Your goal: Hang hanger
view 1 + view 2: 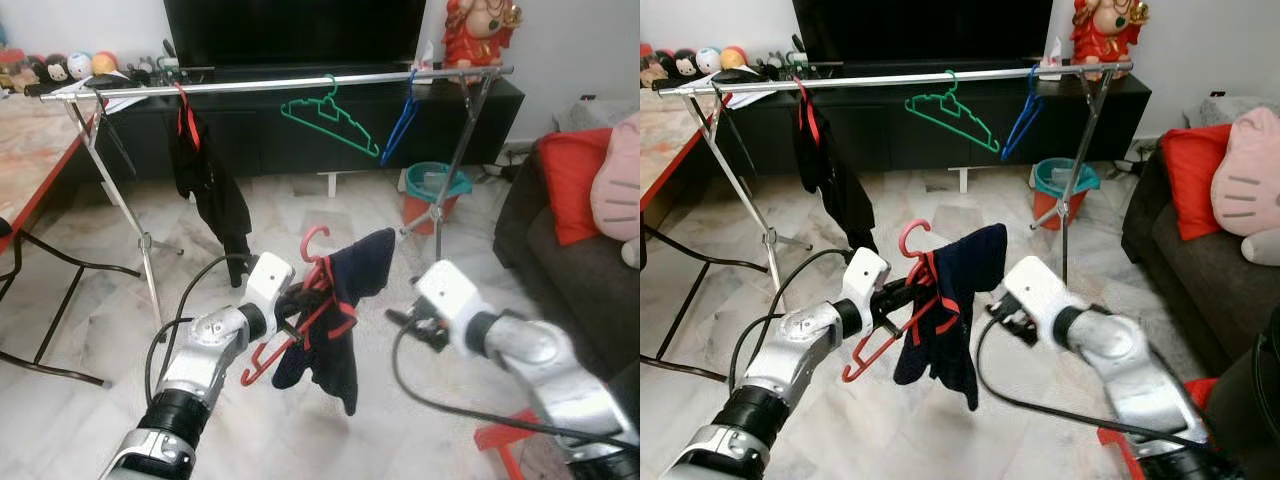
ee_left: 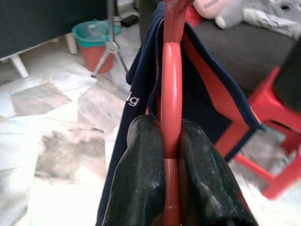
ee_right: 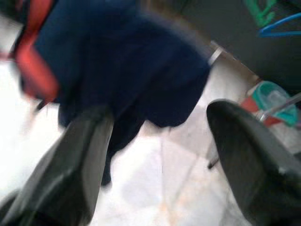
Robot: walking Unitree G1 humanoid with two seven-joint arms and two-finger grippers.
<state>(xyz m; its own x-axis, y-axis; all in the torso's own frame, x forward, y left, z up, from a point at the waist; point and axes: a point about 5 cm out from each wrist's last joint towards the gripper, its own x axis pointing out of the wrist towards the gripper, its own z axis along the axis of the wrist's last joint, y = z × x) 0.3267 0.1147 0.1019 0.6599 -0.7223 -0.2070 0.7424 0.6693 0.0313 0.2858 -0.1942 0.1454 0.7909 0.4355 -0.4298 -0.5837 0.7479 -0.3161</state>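
The main risk is that the hook of the red hanger (image 1: 300,320) misses the rail (image 1: 290,83): the left gripper (image 1: 292,303) pinches it by one thin bar only, so the hanger sits tilted, hook up and shoulder drooping toward the floor, and the dark garment (image 1: 340,320) draped over it could swing or twist it as the arm rises. The garment also hangs loosely and might slide off the raised shoulder. On the rail there is free room between the black clothes (image 1: 205,175) and the green hanger (image 1: 330,118); drifting toward either could tangle the hooks. The hanger is held well below the rail and in front of it, roughly under that gap. The left arm reaches forward with elbow bent, its fingers (image 2: 141,183) clamped together on the red bar. The right gripper (image 1: 405,322) hovers just beside the garment, below the rail's blue hanger (image 1: 400,125), fingers (image 3: 244,155) spread wide and holding nothing.
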